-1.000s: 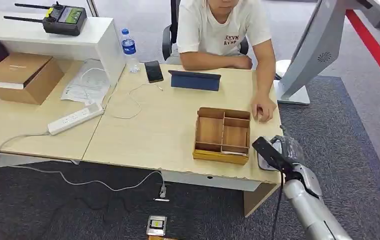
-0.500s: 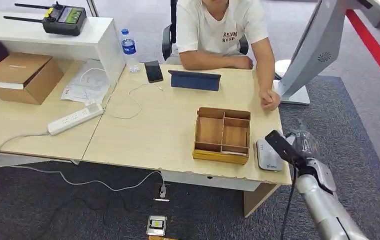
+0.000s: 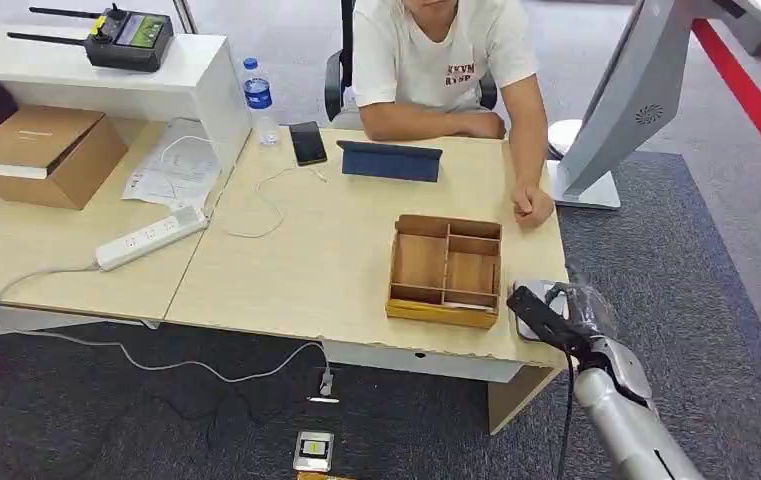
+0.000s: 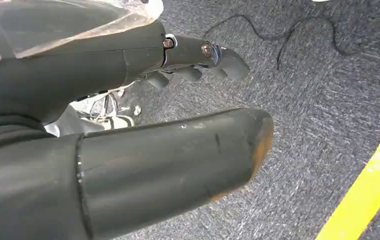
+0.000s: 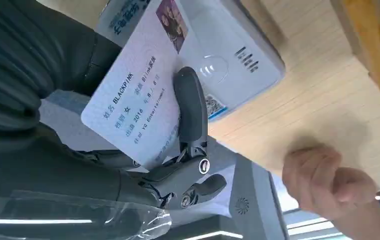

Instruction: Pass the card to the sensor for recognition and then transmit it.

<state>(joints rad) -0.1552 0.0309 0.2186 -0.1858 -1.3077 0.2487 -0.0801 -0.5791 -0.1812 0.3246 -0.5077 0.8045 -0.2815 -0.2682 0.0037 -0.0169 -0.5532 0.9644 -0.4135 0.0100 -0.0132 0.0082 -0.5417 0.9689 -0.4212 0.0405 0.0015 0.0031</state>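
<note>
My right hand [image 3: 581, 310] pinches a white ID card [image 5: 138, 95] with a small photo and printed text, a dark finger [image 5: 190, 115] lying across its face. The card hangs just over the white card sensor [image 5: 227, 55], overlapping one end of it. That sensor [image 3: 524, 300] lies at the table's front right corner, beside the wooden tray [image 3: 441, 313], and my hand partly covers it. My left hand [image 4: 192, 60] hangs over grey carpet, its fingers loosely bent and nothing in it.
A person sits behind the table [image 3: 306, 260], one hand [image 3: 534, 207] resting at its right edge. A tablet [image 3: 391, 160], phone [image 3: 307, 142], bottle [image 3: 258, 100], power strip [image 3: 151, 237] and cardboard box [image 3: 41, 155] lie farther back and left. A grey kiosk [image 3: 636, 100] stands at the right.
My right hand swung right, off the sensor, then came back left over it with the card. The person's hand drew back from beside the tray toward the table's right edge.
</note>
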